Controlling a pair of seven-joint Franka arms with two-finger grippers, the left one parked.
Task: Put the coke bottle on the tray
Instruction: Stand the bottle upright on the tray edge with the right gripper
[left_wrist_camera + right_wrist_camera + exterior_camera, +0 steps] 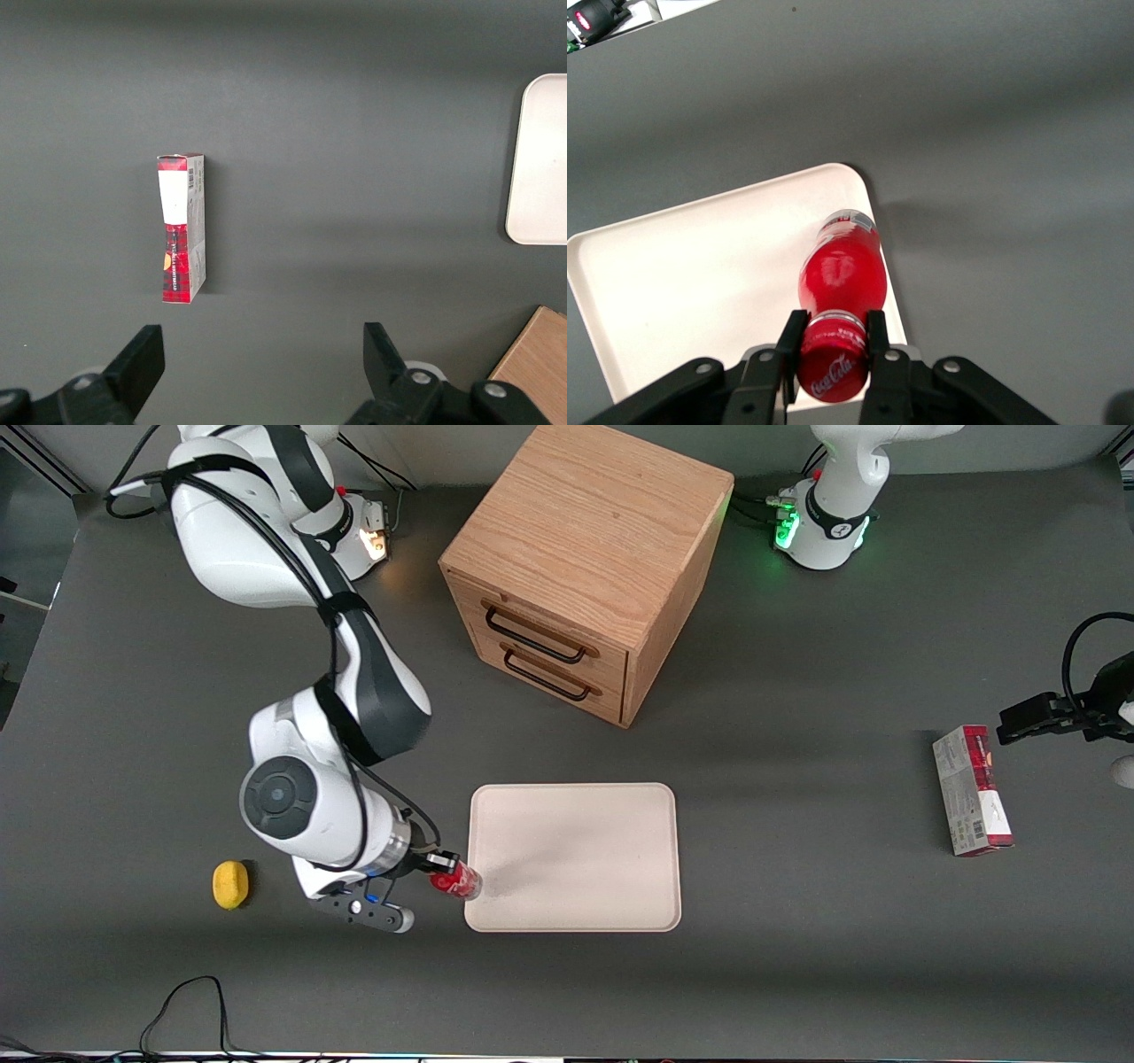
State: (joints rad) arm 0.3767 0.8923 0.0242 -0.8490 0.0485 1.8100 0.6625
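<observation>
A: Where was the coke bottle [842,266] at that point?

B: Pinched in the gripper [833,341], the two fingers [788,341] pressed against either side of the red cap. From the wrist camera the bottle hung over the rim of the tray [700,274], near one rounded corner. In the front view the gripper [440,865] and the coke bottle [455,881] sat right at the tray [576,850] edge that faces the working arm's end of the table. Whether the clear base touched the tray or hung just above it, I couldn't tell.

A: How would you have expected it to handle?

B: Light, I'd judge, being so small and slim. Stiff enough not to cave under the fingers, but smooth and round, so it could swivel or slip in a two-point pinch.

A: And the cap was a sensible place to take it?

B: Probably the best one. The cap gave the fingers something to close on. The risk came at release: tall, narrow, easy to tip, and near a raised rim.
</observation>
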